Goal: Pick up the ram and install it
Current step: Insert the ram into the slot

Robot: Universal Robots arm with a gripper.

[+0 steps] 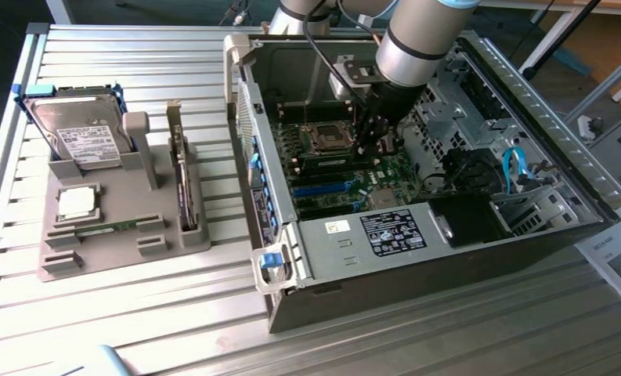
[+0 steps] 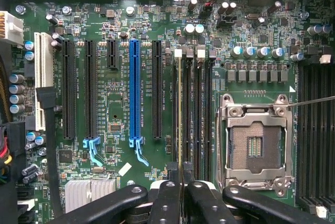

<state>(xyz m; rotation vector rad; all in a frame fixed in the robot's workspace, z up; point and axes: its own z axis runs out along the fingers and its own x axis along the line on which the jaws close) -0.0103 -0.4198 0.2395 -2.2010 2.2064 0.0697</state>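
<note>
Ribbed grey metal table (image 1: 132,313) carries an open dark PC case (image 1: 331,252); silver-framed CPU socket (image 1: 326,139) sits on its green board; grey plastic parts fixture (image 1: 101,252) lies well apart from the socket, twd exterior view's left. Wrist cam: black gripper (image 2: 180,176) clamped on a long thin green ram stick (image 2: 180,109), edge-on along a memory slot just beside the socket.

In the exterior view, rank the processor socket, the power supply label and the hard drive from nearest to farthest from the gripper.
From the gripper:
1. processor socket, right beside it inside the case.
2. power supply label, farther along inside the case.
3. hard drive, outside on the grey holder, exterior view's left.
</note>
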